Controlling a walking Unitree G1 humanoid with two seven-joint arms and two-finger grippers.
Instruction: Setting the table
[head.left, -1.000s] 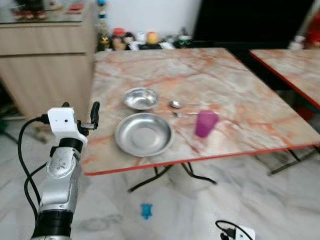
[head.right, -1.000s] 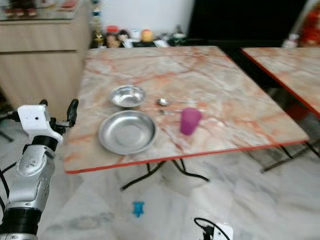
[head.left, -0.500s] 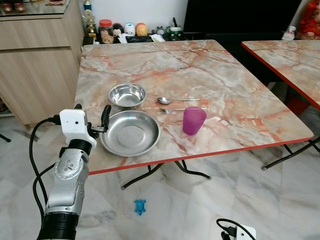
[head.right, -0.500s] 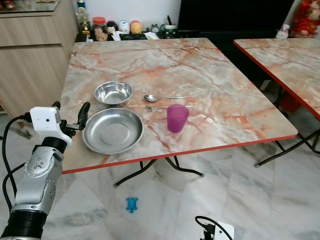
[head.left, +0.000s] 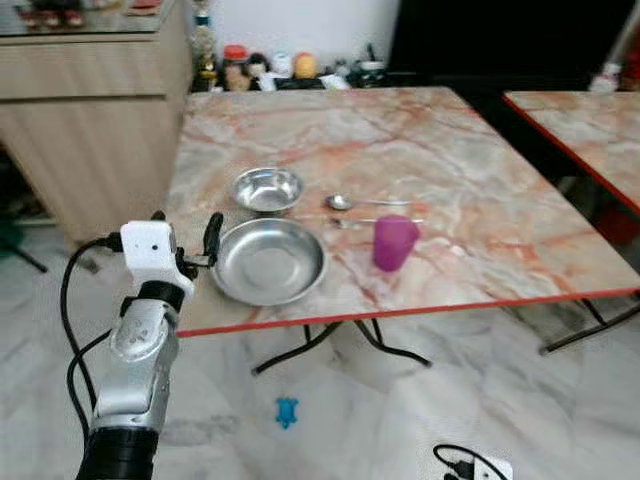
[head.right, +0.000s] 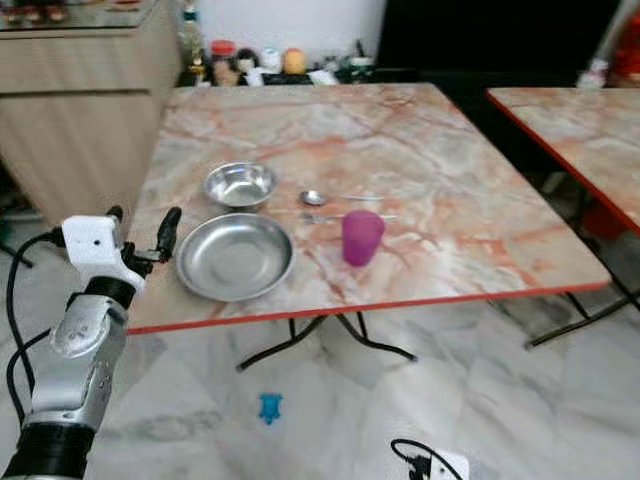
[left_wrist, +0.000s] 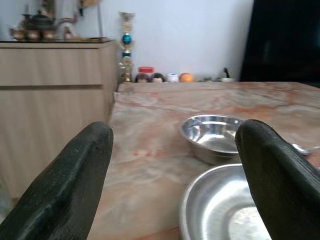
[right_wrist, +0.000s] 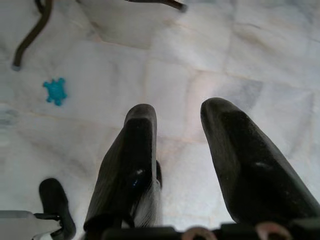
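The right gripper (right_wrist: 177, 145) is seen pointed down at a pale marble tile floor (right_wrist: 250, 45), its two long black fingers (right_wrist: 130, 165) parted with nothing held between them. A small turquoise turtle-shaped object (right_wrist: 55, 91) is observed on the floor. Dark curved metal table legs (right_wrist: 30, 35) are noted nearby.

white marble floor (head.left: 520, 400); wooden cabinet (head.left: 90, 120)

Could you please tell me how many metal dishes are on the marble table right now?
2. The large steel plate lies near the table's front edge, just beyond the open left end effector. The small steel bowl sits right behind it, toward the table's middle.
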